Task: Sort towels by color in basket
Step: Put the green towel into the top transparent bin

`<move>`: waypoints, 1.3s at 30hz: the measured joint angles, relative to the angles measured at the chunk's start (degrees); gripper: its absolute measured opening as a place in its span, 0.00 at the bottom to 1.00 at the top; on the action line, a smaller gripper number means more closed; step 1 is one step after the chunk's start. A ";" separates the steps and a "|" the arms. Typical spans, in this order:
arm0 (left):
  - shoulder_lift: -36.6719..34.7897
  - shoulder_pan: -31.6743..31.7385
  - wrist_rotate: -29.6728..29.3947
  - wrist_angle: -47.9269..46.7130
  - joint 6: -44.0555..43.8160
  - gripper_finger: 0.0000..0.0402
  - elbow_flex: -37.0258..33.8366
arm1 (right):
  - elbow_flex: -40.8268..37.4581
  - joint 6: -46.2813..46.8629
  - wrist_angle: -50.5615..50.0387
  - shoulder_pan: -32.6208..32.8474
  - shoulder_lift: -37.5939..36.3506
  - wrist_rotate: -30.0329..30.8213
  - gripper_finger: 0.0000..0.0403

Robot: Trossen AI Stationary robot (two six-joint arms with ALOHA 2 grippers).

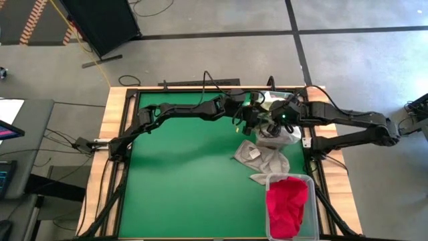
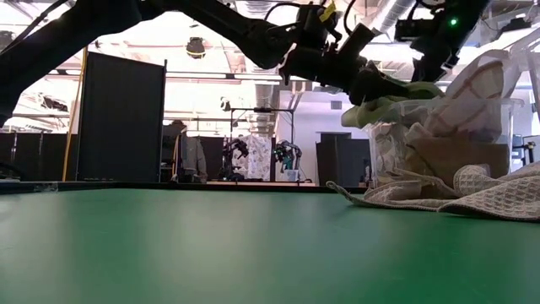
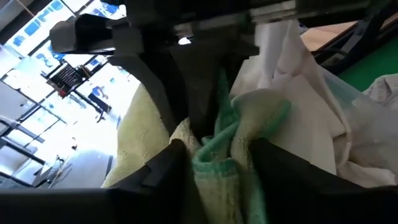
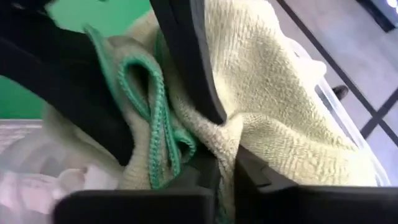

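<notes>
A pale green towel with a green hem [image 3: 217, 155] hangs over the clear bin [image 2: 498, 114] at the table's far right, and only my right gripper is nearly shut on it. My left gripper [image 1: 249, 122] reaches in from the left and shows in the low view [image 2: 375, 84] just above the bin. My right gripper [image 1: 281, 119] comes from the right, close beside it. The bin holds white and tan towels [image 2: 439, 152]. Grey and tan towels [image 1: 262, 159] lie flat on the mat. A red towel [image 1: 287, 204] fills a second clear bin. My left gripper is opening around a bunched fold of the pale green towel at its green hem [image 3: 211, 165], several layers between the two fingers [image 3: 168, 171]. The towel is lifted above the bin. My right gripper pinches the same towel at a bunched fold beside the looped hem [image 4: 227, 140], between nearly closed fingers [image 4: 255, 177]; the towel's body spreads beyond them.
The near right bin's rim [image 1: 271, 179] touches the grey towels on the mat. The green mat [image 1: 187, 174] is open to the left and near side. A wooden frame [image 1: 114, 114] borders the table. Beyond the far edge stand a dark panel [image 2: 118, 118] and room equipment.
</notes>
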 joint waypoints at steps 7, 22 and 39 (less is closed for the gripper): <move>-1.65 -0.67 -2.20 -2.86 0.07 0.57 0.00 | -0.19 3.60 -5.80 -1.71 0.08 0.04 0.08; -13.87 -1.87 -11.22 -42.23 2.98 0.59 0.04 | -7.69 7.05 -7.41 -8.06 -0.10 -8.82 0.09; -14.03 -3.93 0.18 -67.03 -0.81 0.59 -0.44 | -11.77 4.73 -2.42 -13.92 3.27 -18.67 0.10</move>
